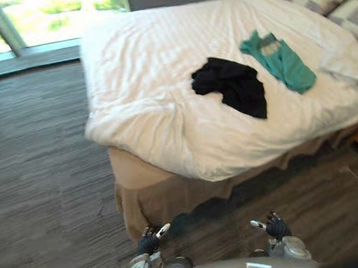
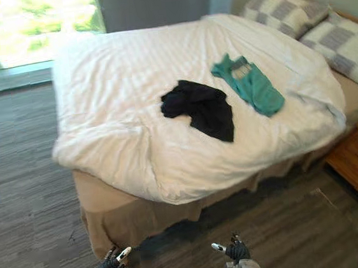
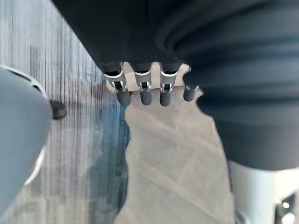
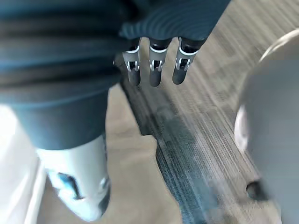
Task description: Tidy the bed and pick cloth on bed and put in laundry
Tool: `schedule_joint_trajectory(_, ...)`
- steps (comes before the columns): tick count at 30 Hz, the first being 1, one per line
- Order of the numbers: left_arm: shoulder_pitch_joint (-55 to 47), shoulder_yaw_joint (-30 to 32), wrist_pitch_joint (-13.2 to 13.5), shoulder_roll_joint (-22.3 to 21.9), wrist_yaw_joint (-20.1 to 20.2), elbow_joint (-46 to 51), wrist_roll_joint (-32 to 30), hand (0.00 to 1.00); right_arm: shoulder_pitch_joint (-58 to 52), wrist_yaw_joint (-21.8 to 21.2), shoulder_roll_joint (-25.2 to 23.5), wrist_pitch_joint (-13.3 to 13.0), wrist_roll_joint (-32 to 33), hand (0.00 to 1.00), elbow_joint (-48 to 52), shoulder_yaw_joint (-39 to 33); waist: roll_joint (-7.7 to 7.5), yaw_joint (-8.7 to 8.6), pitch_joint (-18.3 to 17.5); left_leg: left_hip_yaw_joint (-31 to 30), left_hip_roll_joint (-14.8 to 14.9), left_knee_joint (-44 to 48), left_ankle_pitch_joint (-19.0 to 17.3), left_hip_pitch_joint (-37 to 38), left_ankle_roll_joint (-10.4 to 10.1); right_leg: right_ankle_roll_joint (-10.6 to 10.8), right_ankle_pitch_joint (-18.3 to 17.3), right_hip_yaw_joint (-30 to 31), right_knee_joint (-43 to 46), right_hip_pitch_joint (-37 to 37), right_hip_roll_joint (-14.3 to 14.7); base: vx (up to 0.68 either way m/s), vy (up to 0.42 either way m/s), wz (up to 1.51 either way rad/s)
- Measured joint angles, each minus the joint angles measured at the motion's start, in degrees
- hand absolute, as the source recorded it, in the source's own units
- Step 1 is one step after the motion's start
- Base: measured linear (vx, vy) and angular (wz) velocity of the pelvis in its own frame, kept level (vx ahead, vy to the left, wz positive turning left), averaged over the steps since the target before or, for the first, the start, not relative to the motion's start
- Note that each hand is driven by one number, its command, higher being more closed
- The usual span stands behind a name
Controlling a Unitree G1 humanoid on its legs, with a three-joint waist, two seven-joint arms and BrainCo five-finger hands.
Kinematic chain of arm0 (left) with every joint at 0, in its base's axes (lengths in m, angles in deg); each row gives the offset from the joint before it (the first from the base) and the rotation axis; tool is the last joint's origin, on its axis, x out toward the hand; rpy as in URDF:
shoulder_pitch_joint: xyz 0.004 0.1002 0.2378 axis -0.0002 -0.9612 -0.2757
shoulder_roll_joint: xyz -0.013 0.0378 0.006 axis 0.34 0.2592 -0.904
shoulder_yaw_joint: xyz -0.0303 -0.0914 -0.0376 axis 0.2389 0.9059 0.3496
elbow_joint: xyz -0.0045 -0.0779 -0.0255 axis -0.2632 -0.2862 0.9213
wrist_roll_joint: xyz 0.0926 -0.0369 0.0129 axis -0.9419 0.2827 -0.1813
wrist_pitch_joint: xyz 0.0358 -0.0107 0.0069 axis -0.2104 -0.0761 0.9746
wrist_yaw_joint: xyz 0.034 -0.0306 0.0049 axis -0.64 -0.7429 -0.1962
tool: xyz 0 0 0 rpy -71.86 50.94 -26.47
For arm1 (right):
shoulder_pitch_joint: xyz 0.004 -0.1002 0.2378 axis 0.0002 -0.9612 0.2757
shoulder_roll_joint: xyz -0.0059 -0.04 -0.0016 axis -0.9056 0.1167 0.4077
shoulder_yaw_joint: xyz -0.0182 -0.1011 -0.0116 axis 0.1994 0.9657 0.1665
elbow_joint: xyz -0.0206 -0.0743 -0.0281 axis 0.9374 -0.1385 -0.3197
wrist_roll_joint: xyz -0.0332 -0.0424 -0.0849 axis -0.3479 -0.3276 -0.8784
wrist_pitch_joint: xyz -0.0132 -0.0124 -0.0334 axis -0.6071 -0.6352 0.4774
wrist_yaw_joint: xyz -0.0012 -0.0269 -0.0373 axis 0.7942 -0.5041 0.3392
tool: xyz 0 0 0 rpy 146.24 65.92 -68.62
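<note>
Low, slack: left hand, right hand.

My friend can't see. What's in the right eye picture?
A black cloth and a green cloth lie on a bed's white duvet, with checked pillows at its head. The left robot hand and right robot hand hang open above the floor.

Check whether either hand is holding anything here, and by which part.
Nothing is held. The left hand and right hand are open, low before the bed; the black cloth and green cloth lie untouched on it.
</note>
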Motion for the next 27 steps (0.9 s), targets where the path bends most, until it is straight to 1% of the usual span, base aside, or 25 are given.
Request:
schedule_joint_trajectory(1,0.2,-0.1,-0.2,0.3,0.0,0.0,0.0,0.00,0.0,0.0,0.2,0.0,0.3,0.00,-0.2,0.0,-0.69,-0.09,-0.1,-1.7,-0.7,-0.4,0.6,-0.6,-0.4,0.4,1.4,2.3,-4.7,-0.3,0.1,0.08,-0.316,1.85)
schedule_joint_trajectory(2,0.2,0.0,-0.3,1.8,0.0,0.4,0.1,0.00,0.2,0.0,-0.2,-0.1,1.3,0.00,-0.5,0.1,-3.65,0.00,-0.4,-4.4,-3.6,-0.7,1.6,-2.3,-1.6,0.1,5.8,6.7,-13.1,-0.7,-0.7,0.08,-0.330,1.57)
schedule_joint_trajectory(3,0.7,0.4,-0.8,2.2,-0.1,-0.8,0.3,0.00,1.2,0.0,-0.4,0.0,1.7,0.00,-1.9,0.0,-4.73,-0.24,-0.4,-7.2,-4.4,-1.6,3.2,-2.4,-3.0,-0.1,6.4,6.2,-13.1,-1.3,-1.4,0.09,-0.309,1.33)
schedule_joint_trajectory(4,0.5,0.6,-0.8,1.8,0.0,-0.6,0.5,0.00,1.1,-0.1,-0.1,-0.1,2.0,0.00,-2.0,0.1,-4.54,0.33,-1.1,-6.8,-4.3,-2.4,4.0,-2.8,-3.8,0.1,6.2,6.3,-13.9,-1.6,-1.2,0.12,-0.237,0.79)
schedule_joint_trajectory(5,-0.1,3.3,-0.8,0.2,0.0,-0.6,1.6,0.00,1.6,-0.2,0.6,-0.2,2.5,0.00,-2.2,0.3,-3.01,0.87,-1.0,-6.7,-3.1,-4.7,5.3,-2.5,-4.2,-0.6,6.4,5.7,-14.3,-1.3,0.2,0.13,-0.141,0.29)
schedule_joint_trajectory(6,-0.8,5.0,-0.8,-0.4,0.0,-0.6,1.7,0.00,2.8,-0.5,0.7,-0.3,2.7,0.00,-2.2,1.9,-1.80,0.87,-1.1,-7.1,-2.2,-5.9,6.1,-2.5,-4.7,-1.2,7.0,5.2,-14.8,-1.1,1.3,0.15,-0.173,0.23)
schedule_joint_trajectory(7,-1.3,5.6,-0.8,-1.0,0.1,-0.8,1.6,0.00,3.3,-0.7,0.7,-0.4,2.7,0.00,-2.1,3.6,-1.29,0.76,-1.3,-7.5,-1.5,-6.2,6.2,-2.5,-5.0,-1.1,7.4,4.9,-15.5,-0.7,2.3,0.13,-0.148,0.18)
schedule_joint_trajectory(8,-1.3,5.8,-0.8,-1.5,0.1,-1.0,1.5,0.00,3.5,-1.1,0.5,-0.8,2.7,0.00,-2.0,4.8,-1.11,0.52,-1.4,-8.0,-1.0,-6.3,6.2,-2.2,-5.2,-1.0,7.6,5.0,-15.8,0.0,2.9,0.16,-0.129,0.17)
schedule_joint_trajectory(10,-1.4,6.6,-0.3,-1.5,0.3,-0.9,1.0,0.00,3.4,-2.4,-0.4,-1.2,2.6,0.00,-2.1,6.9,-1.05,0.91,-1.4,-8.1,0.2,-7.1,5.9,-0.1,-5.8,-1.2,8.0,5.7,-17.0,2.3,4.0,0.15,-0.076,0.07)
schedule_joint_trajectory(11,-1.4,7.1,-0.3,-1.7,0.3,-0.9,1.0,0.00,3.4,-2.8,-0.7,-1.4,2.7,0.00,-2.1,7.5,-1.30,0.96,-1.4,-8.1,0.4,-7.6,6.0,0.6,-5.9,-1.2,8.0,6.0,-17.4,2.9,4.1,0.09,-0.035,-0.02)
schedule_joint_trajectory(13,-1.5,7.1,-0.2,-1.5,0.2,-1.0,-0.5,0.00,3.4,-3.4,-0.6,-1.9,2.7,0.00,-2.4,9.0,-2.01,1.15,-2.2,-8.0,0.2,-8.6,6.1,1.3,-5.9,-1.6,8.2,6.1,-18.6,3.3,4.1,0.09,-0.002,-0.03)
schedule_joint_trajectory(15,-1.5,7.1,-0.2,-1.4,0.1,-1.0,-1.2,0.00,3.3,-3.5,-0.3,-1.8,3.6,0.00,-2.9,9.8,-2.16,1.00,-2.3,-8.0,-0.5,-8.6,6.2,1.2,-5.7,-1.8,8.5,6.2,-19.3,3.6,3.8,0.04,0.025,0.02)
schedule_joint_trajectory(16,-1.5,7.1,-0.2,-1.3,0.0,-1.1,-1.3,0.00,3.0,-3.6,-0.1,-1.5,3.7,0.00,-3.4,10.2,-2.16,0.69,-2.3,-8.0,-1.0,-8.9,6.4,1.4,-5.4,-1.7,8.6,6.2,-19.6,3.8,3.4,0.00,0.041,0.05)
schedule_joint_trajectory(19,-1.5,7.1,-0.1,-1.2,0.1,-1.0,-3.0,0.00,2.1,-4.2,-0.1,-0.7,3.8,0.00,-4.4,10.9,-2.18,0.46,-2.4,-8.0,-1.9,-9.7,7.0,1.4,-4.7,-1.6,8.6,6.2,-20.4,3.9,2.5,-0.02,0.046,0.03)
schedule_joint_trajectory(21,-1.5,7.1,0.2,-1.2,0.4,-1.0,-3.5,0.00,1.9,-4.5,0.1,0.2,4.0,0.00,-4.3,10.7,-2.23,0.14,-2.4,-7.9,-2.7,-7.6,6.7,0.1,-4.6,-1.6,8.6,6.0,-20.7,4.1,1.5,-0.06,0.030,0.08)
schedule_joint_trajectory(22,-1.4,7.2,0.4,-1.1,0.4,-1.0,-3.5,0.00,1.9,-4.6,0.2,0.3,4.0,0.00,-4.3,10.6,-2.31,0.00,-2.4,-8.0,-2.9,-6.0,6.1,-0.7,-4.5,-1.6,8.6,5.7,-20.7,4.2,1.2,-0.08,0.020,0.25)
schedule_joint_trajectory(24,-1.3,7.2,1.0,-1.1,0.5,-1.0,-3.3,0.00,1.8,-4.9,0.2,1.3,3.7,0.00,-4.3,8.6,-2.25,-0.49,-2.2,-8.0,-3.3,1.3,3.8,-4.7,-4.5,-1.5,8.6,4.5,-20.7,4.5,0.8,-0.10,0.016,0.31)
schedule_joint_trajectory(25,-1.3,7.1,1.0,-1.1,0.6,-0.9,-3.3,0.00,1.7,-4.9,0.3,1.7,3.7,0.00,-4.3,8.3,-2.16,-0.62,-2.2,-7.8,-3.3,2.1,3.5,-5.0,-4.5,-1.5,8.6,4.2,-20.6,4.7,0.8,-0.13,0.004,0.28)
schedule_joint_trajectory(26,-1.4,6.7,1.1,-1.1,0.6,-1.0,-3.3,0.00,1.5,-4.9,0.7,2.3,3.7,0.00,-4.3,7.7,-1.64,-0.70,-2.3,-7.0,-2.7,1.6,2.8,-5.3,-4.0,-1.5,8.5,3.6,-20.5,4.8,0.9,-0.14,0.014,0.13)
schedule_joint_trajectory(27,-1.5,6.7,1.1,-1.2,0.6,-1.0,-3.3,0.00,1.2,-4.9,0.8,2.7,3.9,0.00,-4.2,7.0,-1.52,-0.71,-2.5,-4.7,-1.9,0.2,2.3,-4.5,-3.8,-1.5,8.6,3.6,-20.3,4.8,0.8,-0.13,0.010,0.07)
